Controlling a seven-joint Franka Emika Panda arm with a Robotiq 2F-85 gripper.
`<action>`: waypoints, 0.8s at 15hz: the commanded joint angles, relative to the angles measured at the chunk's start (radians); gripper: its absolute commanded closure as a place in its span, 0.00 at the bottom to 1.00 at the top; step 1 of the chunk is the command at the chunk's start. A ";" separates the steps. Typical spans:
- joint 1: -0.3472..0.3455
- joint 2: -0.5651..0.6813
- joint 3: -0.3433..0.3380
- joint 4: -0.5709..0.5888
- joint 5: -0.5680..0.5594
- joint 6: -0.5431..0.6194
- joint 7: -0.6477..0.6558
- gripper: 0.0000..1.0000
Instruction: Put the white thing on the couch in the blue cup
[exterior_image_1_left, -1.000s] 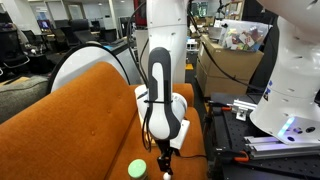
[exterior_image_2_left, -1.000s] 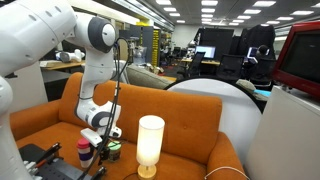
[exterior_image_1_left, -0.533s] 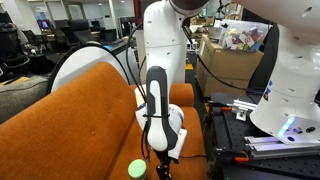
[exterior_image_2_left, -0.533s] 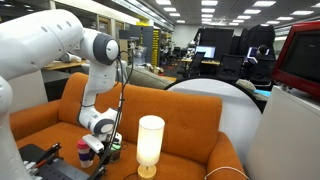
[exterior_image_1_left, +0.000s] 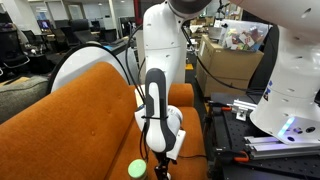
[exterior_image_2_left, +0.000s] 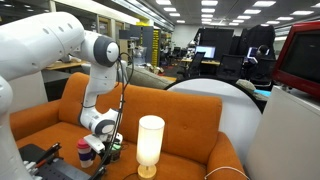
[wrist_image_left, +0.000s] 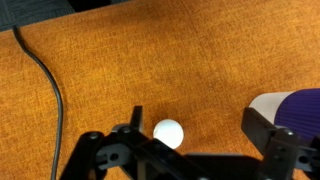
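Observation:
The white thing (wrist_image_left: 168, 132) is a tiny white ball lying on the orange-brown couch (wrist_image_left: 150, 60). In the wrist view it sits just inside the left finger of my open gripper (wrist_image_left: 198, 126), whose fingers straddle it low over the seat. The blue cup (wrist_image_left: 297, 104) shows at the right edge, just beyond the right finger. In both exterior views the gripper (exterior_image_1_left: 163, 160) (exterior_image_2_left: 101, 148) is down at the couch seat (exterior_image_1_left: 90, 110) (exterior_image_2_left: 190, 115), and the ball is partly visible beside it in one of them.
A green round thing (exterior_image_1_left: 137, 169) lies on the seat beside the gripper. A tall white cylindrical lamp (exterior_image_2_left: 150, 145) stands on the seat, its black cord (wrist_image_left: 50, 90) running across the fabric. Robot bases and equipment stand beside the couch (exterior_image_1_left: 290, 90).
The arm has come down toward the seat since a second ago. The white ball, then visible below the gripper in an exterior view, is now only partly covered by it. Little movement in the last half second.

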 joint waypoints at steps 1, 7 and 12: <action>0.006 0.061 -0.009 0.066 -0.011 0.004 0.012 0.00; 0.018 0.136 -0.025 0.144 -0.013 0.003 0.020 0.00; 0.034 0.175 -0.039 0.183 -0.012 0.002 0.032 0.00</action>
